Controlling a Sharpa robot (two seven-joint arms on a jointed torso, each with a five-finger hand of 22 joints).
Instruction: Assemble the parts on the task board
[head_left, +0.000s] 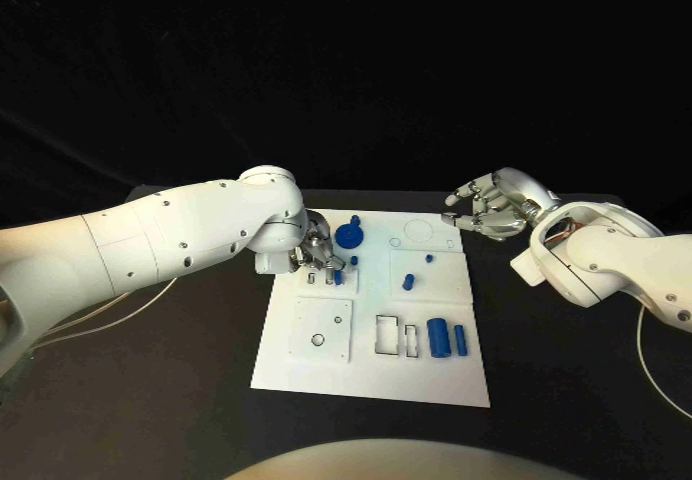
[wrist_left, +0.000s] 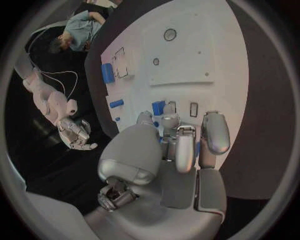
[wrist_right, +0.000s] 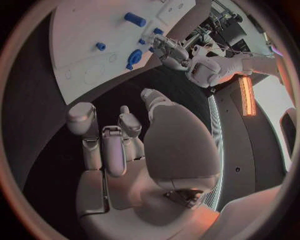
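Black table (head_left: 173, 400): matte top, dark surface extending on every side of the white plate set at its middle. Thin pale cable (head_left: 101, 318): loops over the table near its left edge, well apart from the plate. Second thin pale cable (head_left: 652, 370): curves across the table near its right edge.

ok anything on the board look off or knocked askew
Nothing stands out. The task board lies flat on the black table, and the loose blue parts lie on it. The left robot hand works at the board's far end; the right robot hand hovers off its far corner, holding nothing.
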